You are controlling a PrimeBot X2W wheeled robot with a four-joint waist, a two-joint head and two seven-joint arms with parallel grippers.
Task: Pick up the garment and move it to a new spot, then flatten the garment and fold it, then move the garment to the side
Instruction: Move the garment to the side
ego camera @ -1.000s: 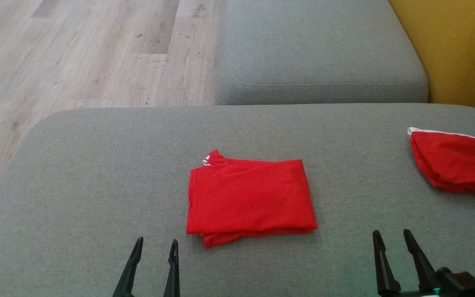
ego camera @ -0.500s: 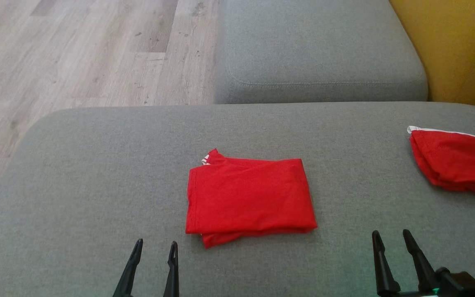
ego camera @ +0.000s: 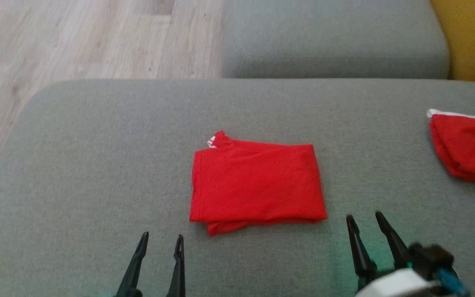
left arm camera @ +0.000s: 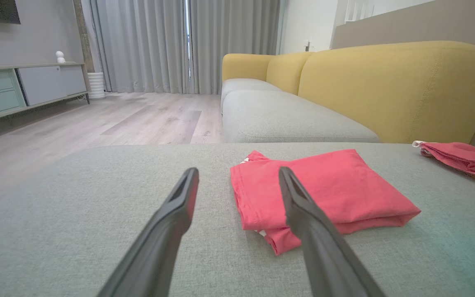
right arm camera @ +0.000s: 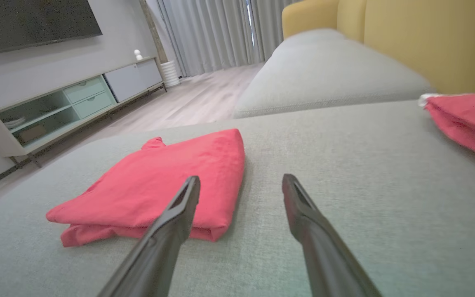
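A red garment (ego camera: 256, 183) lies folded into a flat rectangle in the middle of the grey cushion (ego camera: 76, 165). It also fills the centre of the left wrist view (left arm camera: 324, 194) and the left half of the right wrist view (right arm camera: 159, 181). My left gripper (ego camera: 161, 241) stands open near the cushion's front edge, just left of the garment's near left corner. My right gripper (ego camera: 364, 219) is open too, just right of the garment's near right corner. Neither one touches the cloth, and both are empty.
A second red garment (ego camera: 466, 144) with a white edge lies at the cushion's far right. Beyond are another grey seat cushion (ego camera: 332, 37), a yellow sofa back (left arm camera: 394, 86) and wooden floor (ego camera: 76, 37) to the left.
The head camera has tilted, so the whole picture has shifted. My right gripper has moved left and forward, closer to the folded garment's near right corner. The left gripper has barely moved.
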